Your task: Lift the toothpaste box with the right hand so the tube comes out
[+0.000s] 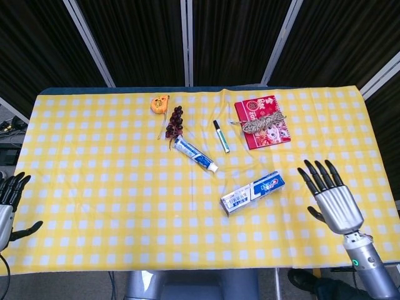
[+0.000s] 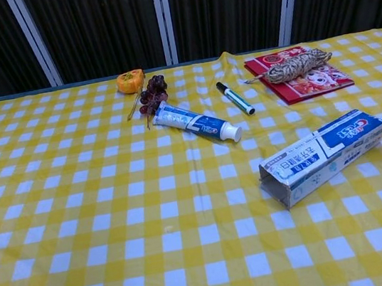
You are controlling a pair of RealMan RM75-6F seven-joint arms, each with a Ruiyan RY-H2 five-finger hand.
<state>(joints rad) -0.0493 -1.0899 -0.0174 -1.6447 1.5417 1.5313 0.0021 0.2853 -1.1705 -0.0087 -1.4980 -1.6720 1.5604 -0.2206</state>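
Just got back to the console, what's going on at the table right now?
Nothing is being held. The toothpaste box lies on the checked tablecloth, its open end toward the robot, with the toothpaste tube already out and lying apart from it beside the marker. The right hand hovers open to the box's right; the left hand sits open at the table's edge.

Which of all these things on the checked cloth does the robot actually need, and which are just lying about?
Needed:
toothpaste box, lying on the cloth, open end showing
toothpaste tube, already out
right hand, fingers spread, holding nothing

Lying about:
marker pen
grapes
orange tape measure
red book with coiled rope on it
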